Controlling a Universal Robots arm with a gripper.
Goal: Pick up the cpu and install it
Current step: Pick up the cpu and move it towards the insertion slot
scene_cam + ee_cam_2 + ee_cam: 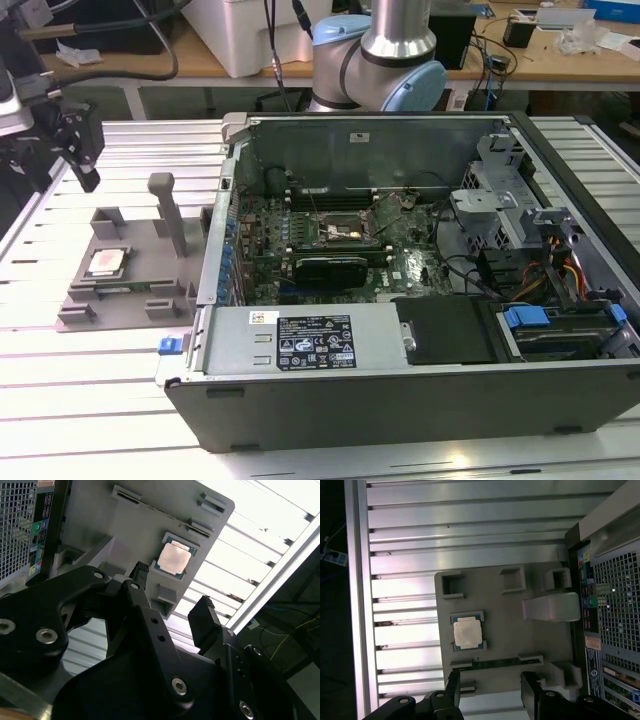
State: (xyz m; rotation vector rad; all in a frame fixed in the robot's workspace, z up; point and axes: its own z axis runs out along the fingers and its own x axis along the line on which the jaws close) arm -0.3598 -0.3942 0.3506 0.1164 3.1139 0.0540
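Cpu (105, 262) seated flat in plate (140, 272) recess, nine o'clock of case (400, 385) in the exterior view. Fingers (204, 611) spread, empty, clear of it. Judged light, stiff, thin, fragile (slippery lid): grip opposite edges.

The cpu (105, 262): unheld, at rest on the grey fixture plate (140, 270).
Small, thin square chip with a silvery-grey metal top and a teal rim. It lies flat, top face up, squarely within a shallow framed recess of the plate. The plate rests on the slatted table (60, 400), to the exterior view's left of the open computer case (400, 400).
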